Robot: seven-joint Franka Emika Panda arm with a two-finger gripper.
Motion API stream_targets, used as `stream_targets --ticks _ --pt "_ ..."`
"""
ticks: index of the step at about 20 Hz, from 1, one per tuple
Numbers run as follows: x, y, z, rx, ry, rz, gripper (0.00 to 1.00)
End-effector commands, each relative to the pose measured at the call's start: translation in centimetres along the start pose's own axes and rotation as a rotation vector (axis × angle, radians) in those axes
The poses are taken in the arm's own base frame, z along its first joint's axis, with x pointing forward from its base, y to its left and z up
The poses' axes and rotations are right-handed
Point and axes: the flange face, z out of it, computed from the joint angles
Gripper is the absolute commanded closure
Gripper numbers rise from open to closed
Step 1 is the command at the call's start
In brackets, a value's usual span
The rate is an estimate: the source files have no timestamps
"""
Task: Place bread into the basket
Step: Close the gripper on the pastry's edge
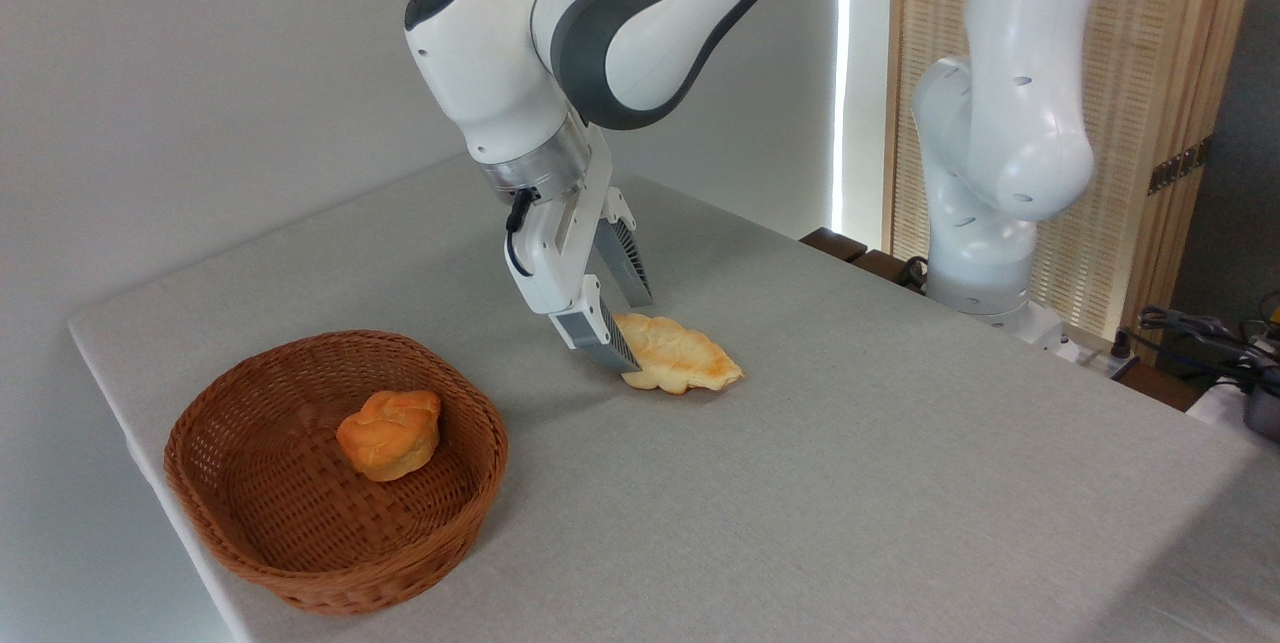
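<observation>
Nearest you, at about 7 o'clock on the worktop (800, 483), sits the basket (250, 563), round, woven and reddish-brown. Inside it, a little past its centre, rests a small deep-orange bun (390, 435). The bun lies well apart from the arm.

Farther in, near the middle of the worktop, lies the bread (680, 355), flat on the grey cloth and outside the basket, off toward 2 o'clock from the basket's rim. Its long axis runs from about 10 o'clock to about 4 o'clock, with the free pointed end aimed at 4 o'clock.

The end effector (615, 328) comes down on the bread's 10 o'clock end. Its two ribbed fingers stand spread apart: the near finger (597, 333) reaches the loaf's near edge, and the far finger (625, 268) stands behind the loaf, its tip higher. You cannot tell whether either finger presses on the crust. From the end effector, the rest of the loaf stretches away toward 4 o'clock.

Beyond, at 2 o'clock, the arm's white base (985, 253) stands at the worktop's far edge, before a slatted wooden screen (1150, 103).
</observation>
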Motion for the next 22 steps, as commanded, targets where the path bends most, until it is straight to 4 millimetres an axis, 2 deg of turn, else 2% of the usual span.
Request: stream_targets --ticks 1,7,20,22 --pt "0.6 0.6 0.3 -0.012 -0.019 0.043 0.0" --pt "1.8 0.0 1.6 -0.019 -0.075 0.076 0.0" --pt "1.9 -1.3 2.3 0.012 -0.102 0.082 0.01" --pt "2.1 -1.3 2.2 0.014 -0.102 0.085 0.14"
